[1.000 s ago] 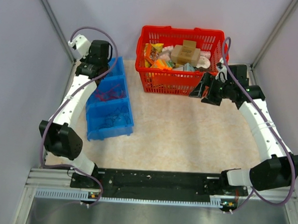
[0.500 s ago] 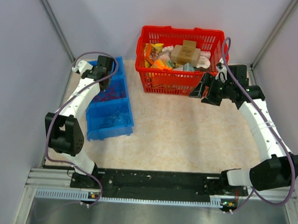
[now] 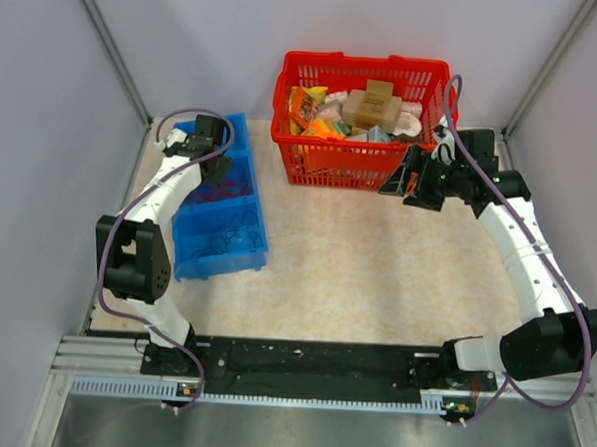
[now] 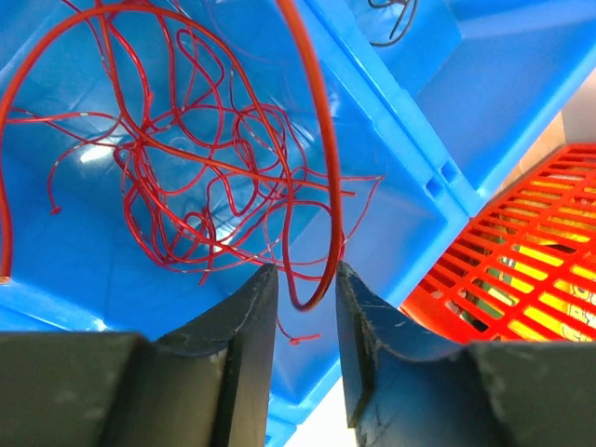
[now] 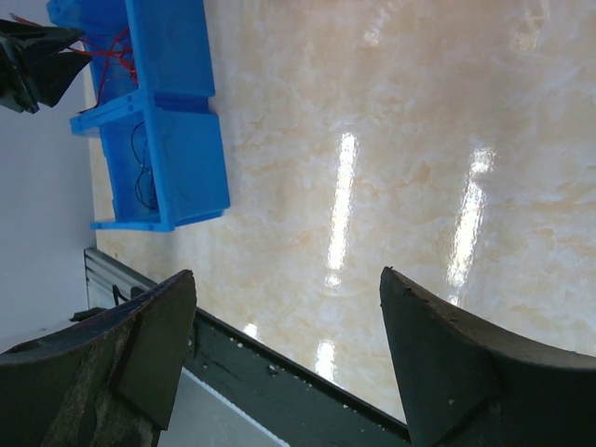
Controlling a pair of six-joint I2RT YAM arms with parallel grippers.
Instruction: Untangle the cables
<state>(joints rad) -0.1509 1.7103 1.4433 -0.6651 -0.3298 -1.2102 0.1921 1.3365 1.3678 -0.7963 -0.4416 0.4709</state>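
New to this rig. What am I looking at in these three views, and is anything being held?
Two white robot arms are bolted at the near edge of a table. The overhead view looks down from behind them. The other two views come from a camera on each wrist, so the dark shapes along the bottom edge belong to that arm's own hand. On the table stand a blue bin with compartments and a red basket full of packaged goods. The left hand hangs over a bin compartment that holds a tangle of thin red wires. One wire loop dips between its jaws, but they stand apart and do not seem to pinch it. The right hand hovers beside the basket, wide open, with nothing in it.
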